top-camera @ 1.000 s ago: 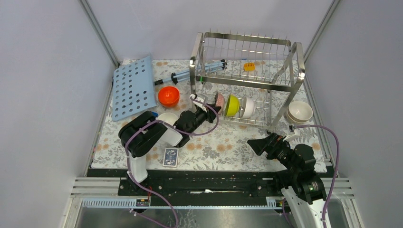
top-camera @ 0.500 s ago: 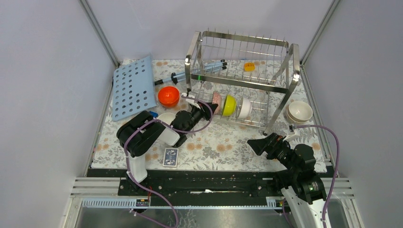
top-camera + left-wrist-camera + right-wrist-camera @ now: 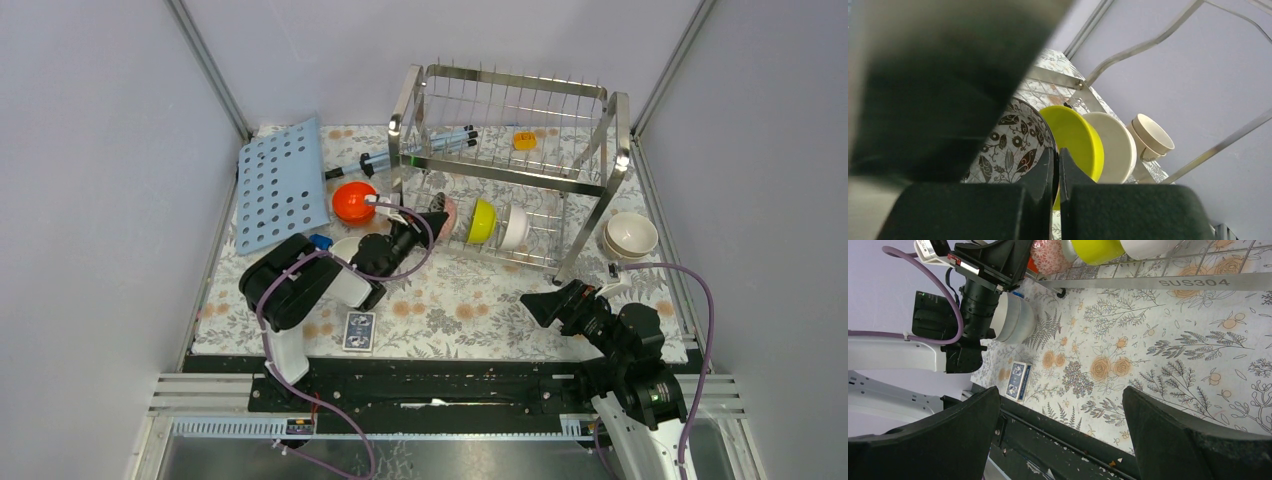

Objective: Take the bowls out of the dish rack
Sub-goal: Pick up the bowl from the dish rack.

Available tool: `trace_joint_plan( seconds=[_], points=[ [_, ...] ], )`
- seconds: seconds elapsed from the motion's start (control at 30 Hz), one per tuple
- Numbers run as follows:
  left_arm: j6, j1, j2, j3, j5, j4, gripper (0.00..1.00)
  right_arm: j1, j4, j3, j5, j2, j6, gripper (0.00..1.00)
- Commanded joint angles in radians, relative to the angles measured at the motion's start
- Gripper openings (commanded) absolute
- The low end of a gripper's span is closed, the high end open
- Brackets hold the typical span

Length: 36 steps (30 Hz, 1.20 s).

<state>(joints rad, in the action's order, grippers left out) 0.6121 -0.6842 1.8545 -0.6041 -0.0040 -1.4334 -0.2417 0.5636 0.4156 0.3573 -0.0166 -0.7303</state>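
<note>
The steel dish rack [image 3: 510,130] stands at the back of the table. Its lower tier holds three bowls on edge: a patterned bowl [image 3: 449,214] [image 3: 1008,145] at the left end, a yellow-green bowl [image 3: 483,221] [image 3: 1078,140] and a white bowl [image 3: 515,227] [image 3: 1115,145]. My left gripper [image 3: 437,208] [image 3: 1057,160] is shut, its tips right at the patterned bowl's rim, which is pinched between them. My right gripper [image 3: 535,303] [image 3: 1060,395] hovers open over the mat near the front right, holding nothing.
Two stacked cream bowls [image 3: 630,237] sit right of the rack. An orange bowl [image 3: 354,201] and a white bowl [image 3: 350,268] lie by my left arm. A light-blue perforated board [image 3: 283,185] is at the back left. A card deck [image 3: 358,330] lies near the front edge.
The left jaws have closed fully on the patterned bowl's rim. The rack slid slightly left earlier. The right arm has not moved.
</note>
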Motion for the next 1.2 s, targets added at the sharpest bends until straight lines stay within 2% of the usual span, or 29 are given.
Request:
trace_joint_plan(
  seconds=[0.0, 0.33, 0.73, 1.0, 1.17],
  points=[
    [0.027, 0.021, -0.071, 0.013, -0.016, -0.171, 0.0, -0.008, -0.022, 0.009, -0.001, 0.01, 0.01, 0.99],
    [0.082, 0.028, -0.093, 0.017, 0.067, -0.17, 0.0, -0.01, -0.015, 0.015, 0.001, 0.01, 0.011, 0.99],
    [0.152, 0.028, -0.233, 0.016, 0.12, -0.148, 0.0, -0.009, -0.012, 0.018, -0.001, 0.009, 0.01, 0.99],
    [0.181, 0.028, -0.361, 0.095, 0.167, -0.077, 0.0, -0.009, 0.007, 0.038, -0.006, 0.01, 0.008, 0.99],
    [0.164, 0.025, -0.527, 0.139, 0.225, 0.093, 0.0, -0.009, 0.012, 0.05, -0.006, 0.01, 0.004, 0.99]
  ],
)
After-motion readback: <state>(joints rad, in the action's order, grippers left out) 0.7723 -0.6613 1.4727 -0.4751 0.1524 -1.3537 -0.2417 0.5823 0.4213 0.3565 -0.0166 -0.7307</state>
